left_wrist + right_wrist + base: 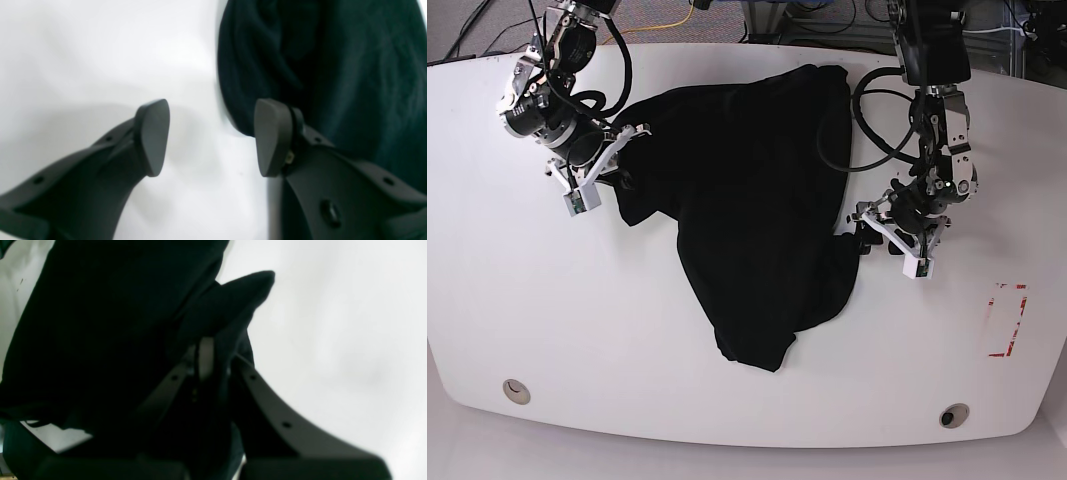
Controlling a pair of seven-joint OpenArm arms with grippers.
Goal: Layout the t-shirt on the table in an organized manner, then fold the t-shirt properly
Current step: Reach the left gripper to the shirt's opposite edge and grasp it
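Nearest us, along the near edge of the bench [747, 425], sit the two round grommet holes [516, 391], and a red tape outline [1007, 320] lies toward the near right corner. The bench is otherwise bare there.

Further in, the t-shirt [757, 210] lies mid-bench as a rumpled black mass, plain side up; we can see no print. Its narrow end points toward the near edge, and it widens toward the far edge. We judge its long axis to run near-to-far, leaning slightly toward the far right corner. Which end is collar and which is hem we cannot tell.

At the shirt's right margin, our left pincer [211, 136] stands with jaws wide apart and nothing between them, one pad over bare bench and the other at the cloth's rounded edge. At the far left of the shirt, our right pincer [217, 356] is clamped on a fold of the black cloth, which bunches up between its fingers in the right wrist view.

We judge the laying-out step to be in hand, with no folding begun. The next move seems to call for the left pincer to close on the cloth edge beside it, so both arms can draw the shirt apart and spread it flat. The risk is pinching several layers at once, which would leave the bunching in place.
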